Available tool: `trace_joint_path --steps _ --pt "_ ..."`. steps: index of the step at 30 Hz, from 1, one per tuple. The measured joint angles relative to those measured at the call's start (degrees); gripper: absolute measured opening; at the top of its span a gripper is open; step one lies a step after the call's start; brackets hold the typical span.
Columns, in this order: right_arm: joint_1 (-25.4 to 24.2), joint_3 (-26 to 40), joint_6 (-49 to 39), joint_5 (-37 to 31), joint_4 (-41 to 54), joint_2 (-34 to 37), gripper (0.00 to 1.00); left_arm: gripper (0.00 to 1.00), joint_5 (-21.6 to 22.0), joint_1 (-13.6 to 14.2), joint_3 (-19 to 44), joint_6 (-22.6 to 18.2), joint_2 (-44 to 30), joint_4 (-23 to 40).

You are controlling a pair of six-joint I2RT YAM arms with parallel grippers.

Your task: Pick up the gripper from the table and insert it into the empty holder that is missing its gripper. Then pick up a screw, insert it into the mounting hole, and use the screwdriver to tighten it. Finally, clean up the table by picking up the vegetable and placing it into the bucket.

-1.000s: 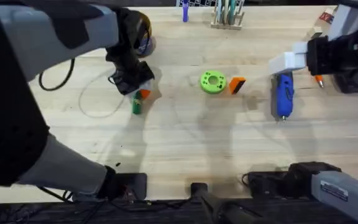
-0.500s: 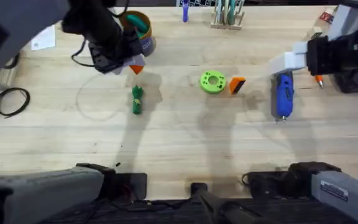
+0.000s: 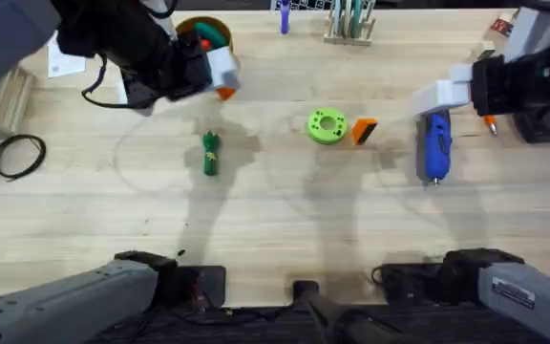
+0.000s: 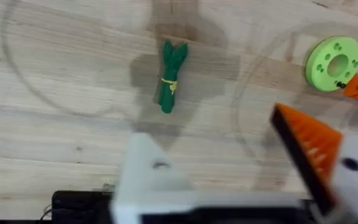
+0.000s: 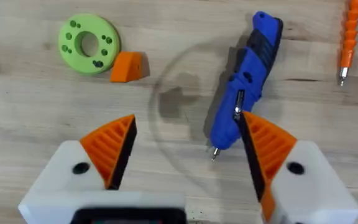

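- Over at the far left of the wooden surface, the left hand hangs beside the round tan bucket with the yellowish rim. Its jaws are wide and it is carrying nothing.
- One finger of it is the bare white plastic holder, with no tip on it. Its twin wears an orange ribbed pad.
- Just below it, the small green toy vegetable with a yellowish band lies flat and untouched.
- At mid-surface, the small orange plastic wedge fingertip sits just beside the flat green ring disc.
- My read is that fetching this wedge is the step in hand. Come down on its flat sides and stay clear of the disc, so it can be presented squarely to the bare holder.
- Next comes the chunky blue pen-shaped screwdriver, lying flat.
- The right hand hovers above it, spread wide and empty, gripping nothing. It needs to shift toward the wedge first.
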State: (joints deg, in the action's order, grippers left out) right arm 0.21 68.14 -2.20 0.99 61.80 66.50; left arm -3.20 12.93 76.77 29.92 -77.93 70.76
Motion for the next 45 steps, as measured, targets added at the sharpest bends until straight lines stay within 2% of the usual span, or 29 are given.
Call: trace_joint_path --steps 1,2,9,12,15,16,20,21,22,23,25,26,27,30,31,39,45 --pt "0.0 0.0 0.0 0.0 0.0 0.0 0.991 0.944 0.0 0.0 0.0 0.1 0.0 0.0" --pt "0.0 0.0 0.0 0.0 0.0 0.0 0.991 0.973 0.0 0.0 0.0 0.0 0.0 0.0" --pt "0.0 0.0 0.0 0.0 0.0 0.0 0.991 0.985 0.0 0.0 0.0 -2.8 0.0 0.0" --pt "0.0 0.0 0.0 0.0 0.0 0.0 0.991 0.985 0.0 0.0 0.0 -7.3 0.0 0.0" --pt "0.0 0.0 0.0 0.0 0.0 0.0 0.991 0.989 0.0 0.0 0.0 -13.9 0.0 0.3" --pt "0.0 0.0 0.0 0.0 0.0 0.0 0.992 0.925 -0.1 0.0 0.1 -15.3 0.0 0.4" --pt "0.0 0.0 0.0 0.0 0.0 0.0 0.991 0.317 1.1 0.0 1.1 -21.7 0.0 2.1" --pt "0.0 0.0 0.0 0.0 0.0 0.0 0.991 0.396 1.8 0.0 1.4 -22.5 0.0 3.7" --pt "0.0 0.0 0.0 0.0 0.0 0.0 0.991 0.428 2.3 0.0 1.5 -23.1 0.0 5.5" --pt "0.0 0.0 0.0 0.0 0.0 0.0 0.991 0.427 2.8 0.0 1.5 -23.6 0.0 6.8" --pt "0.0 0.0 0.0 0.0 0.0 0.0 0.991 0.360 3.4 -0.1 1.5 -24.6 0.0 7.5" --pt "0.0 0.0 0.0 0.0 0.0 0.0 0.991 0.409 3.5 -0.1 1.5 -24.9 0.0 7.4" --pt "0.0 0.0 0.0 0.0 0.0 0.0 0.991 0.511 3.7 -0.1 1.5 -25.2 0.0 7.2" --pt "0.0 0.0 0.0 0.0 0.0 0.0 0.991 0.930 4.6 -0.1 1.5 -25.5 0.0 5.1" --pt "0.0 0.0 0.0 0.0 0.0 0.0 0.991 0.971 4.8 -0.1 1.5 -25.6 0.0 4.0" --pt "0.0 0.0 0.0 0.0 0.0 0.0 0.991 0.986 5.7 0.2 1.5 -25.7 0.1 0.7" --pt "0.0 0.0 0.0 0.0 0.0 0.0 0.991 0.986 5.9 0.8 1.5 -26.1 5.5 -9.1"
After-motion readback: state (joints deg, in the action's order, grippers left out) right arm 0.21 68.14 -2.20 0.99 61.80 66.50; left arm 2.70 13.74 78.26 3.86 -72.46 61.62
